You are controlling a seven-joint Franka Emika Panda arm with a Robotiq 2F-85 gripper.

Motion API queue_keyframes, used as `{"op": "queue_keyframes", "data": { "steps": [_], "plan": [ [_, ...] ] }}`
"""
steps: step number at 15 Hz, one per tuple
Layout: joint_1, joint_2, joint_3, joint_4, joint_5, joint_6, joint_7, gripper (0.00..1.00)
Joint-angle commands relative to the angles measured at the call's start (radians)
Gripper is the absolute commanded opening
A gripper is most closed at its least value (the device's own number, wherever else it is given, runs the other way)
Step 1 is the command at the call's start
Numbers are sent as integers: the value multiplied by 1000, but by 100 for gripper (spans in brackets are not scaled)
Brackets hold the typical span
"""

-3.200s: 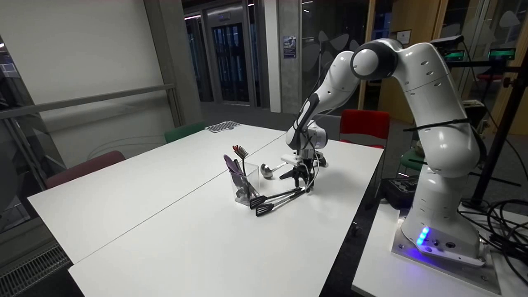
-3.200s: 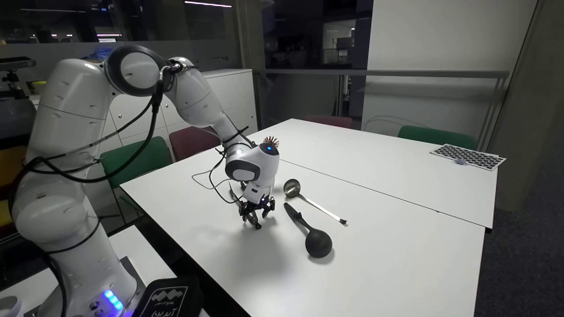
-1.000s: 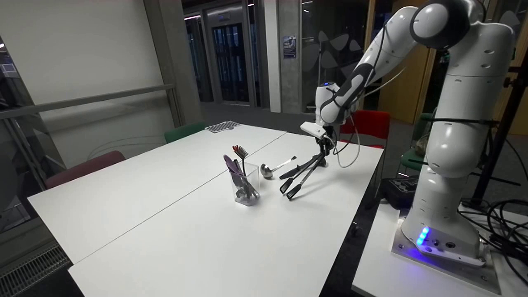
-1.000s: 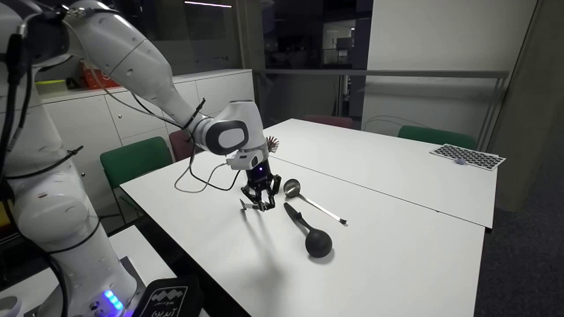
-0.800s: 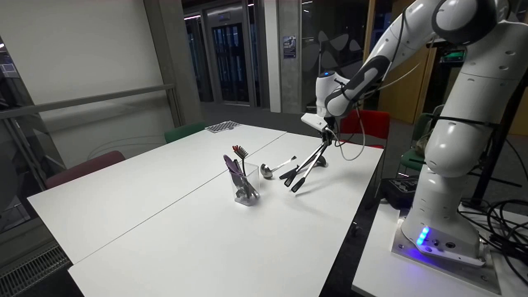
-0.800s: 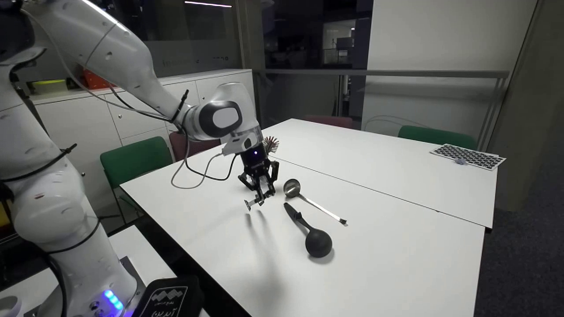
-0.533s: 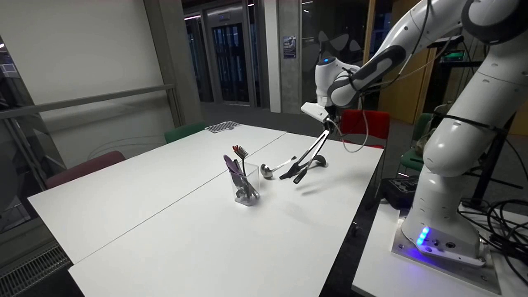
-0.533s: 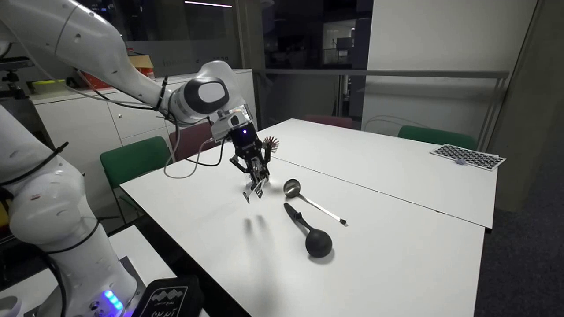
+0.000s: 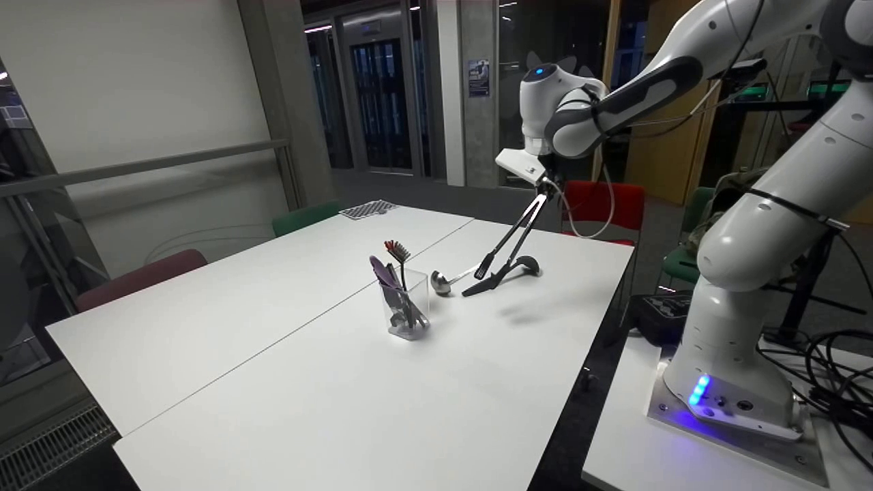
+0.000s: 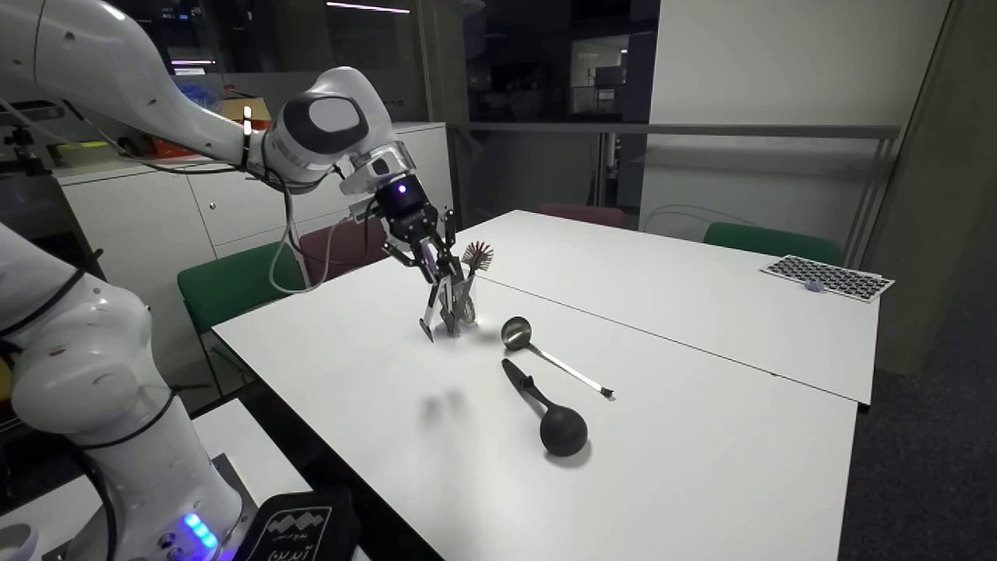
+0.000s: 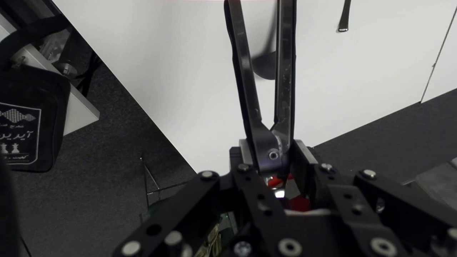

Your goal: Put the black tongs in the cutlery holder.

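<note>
The gripper grasps the joined end of the black tongs, whose two long, slim arms slant down in a narrow V above the smooth white desk. To their left in an exterior view, the clear, boxy cutlery holder stands upright, a bristled brush jutting from its top.

Black tongs are clamped at the pivot end between the fingers of the gripper. Tong arms are spread in a narrow V, cut off by the top edge. Behind them, on the white counter, a dark rounded utensil is partly hidden. Slim metal handle is cropped at top right; counter seam is seen farther right. White-printed black bag is cut by the left edge. Dark floor is seen past the counter edge.
</note>
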Motion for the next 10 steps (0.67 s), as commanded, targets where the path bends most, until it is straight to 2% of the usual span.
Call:
{"op": "queue_keyframes", "data": {
  "steps": [1,10],
  "plan": [
    [-29,-54,58,39,-53,-76,44,8],
    [-3,15,27,194,-17,6,-63,8]
  ]
}}
